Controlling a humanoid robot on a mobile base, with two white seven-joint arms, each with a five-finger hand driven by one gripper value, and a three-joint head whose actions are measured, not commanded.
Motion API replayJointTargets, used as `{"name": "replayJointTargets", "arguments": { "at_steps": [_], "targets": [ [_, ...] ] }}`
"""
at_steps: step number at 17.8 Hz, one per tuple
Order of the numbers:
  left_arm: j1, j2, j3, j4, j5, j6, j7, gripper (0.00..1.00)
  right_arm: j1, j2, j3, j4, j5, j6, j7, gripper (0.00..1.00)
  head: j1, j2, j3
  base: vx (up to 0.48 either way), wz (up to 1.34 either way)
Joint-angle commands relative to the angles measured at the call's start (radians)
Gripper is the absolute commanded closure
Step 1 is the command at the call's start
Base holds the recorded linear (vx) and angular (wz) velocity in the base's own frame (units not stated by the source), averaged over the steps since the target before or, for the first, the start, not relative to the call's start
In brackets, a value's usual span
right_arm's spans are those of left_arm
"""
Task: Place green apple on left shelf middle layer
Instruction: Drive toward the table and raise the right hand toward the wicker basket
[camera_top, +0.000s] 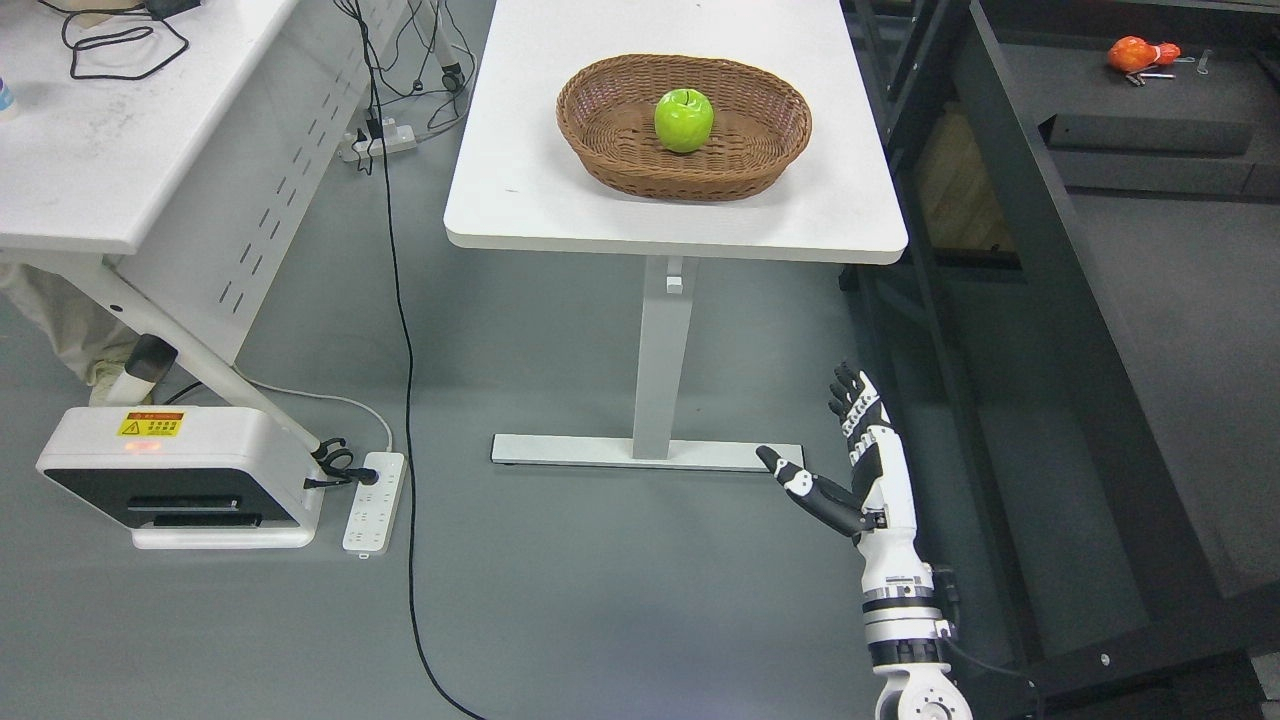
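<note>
Apple: the apple sits upright in the middle of the basket, stem dimple up, touching nothing but the woven floor.
Basket: it stands on the white table, about midway between the table's left and right sides and a short way in from the near edge.
My right hand: my right hand hangs low, below the table's near right corner and well apart from the apple; the fingers are straight and the thumb is stuck out to the side, so it is released and holds nothing.
My left hand: I cannot see it anywhere.
Shelf: a dark frame stands just right of the table; I cannot tell which layer is which from here, and I see no shelf to the table's left.
Stage: I judge the task barely begun, with the reach to the apple yet to come.
Handling: I expect a firm, smooth, glossy skin that may slip under hard fingertips; it looks light enough for one hand and will not crush.
Grip: I would come down from above, wrapping fingers and thumb around its widest band, clear of the basket's rim.
Risk: the round body could roll in the basket if I nudge it off centre.
</note>
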Motion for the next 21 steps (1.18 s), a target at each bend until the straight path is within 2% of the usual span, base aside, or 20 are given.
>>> {"name": "replayJointTargets", "arguments": {
  "at_steps": [1,9,11,14,17,21],
  "targets": [
    [0.0,0.017,0.0,0.0,0.0,0.001,0.0,0.0,0.001,-0.017,-0.026,-0.047,-0.004,-0.004,-0.002,0.0,0.0,0.0,0.0,0.0,0.0],
    [0.0,0.017,0.0,0.0,0.0,-0.001,0.0,0.0,-0.013,-0.017,-0.023,-0.045,-0.004,-0.008,0.004,0.0,0.0,0.0,0.0,0.0,0.0],
    [0.0,0.017,0.0,0.0,0.0,-0.001,0.0,0.0,-0.052,-0.017,-0.031,-0.039,0.111,-0.004,-0.001,0.0,0.0,0.0,0.0,0.0,0.0],
    [0.0,0.017,0.0,0.0,0.0,-0.001,0.0,0.0,-0.086,-0.061,-0.067,-0.044,0.513,-0.005,-0.031,0.0,0.0,0.0,0.0,0.0,0.0],
    [0.0,0.017,0.0,0.0,0.0,0.001,0.0,0.0,-0.088,-0.094,-0.084,-0.048,0.551,-0.005,-0.048,0.0,0.0,0.0,0.0,0.009,0.0],
    [0.0,0.017,0.0,0.0,0.0,-0.001,0.0,0.0,-0.089,-0.081,-0.086,-0.061,0.549,-0.024,-0.05,0.0,0.0,0.0,0.0,0.061,0.04]
  ]
}}
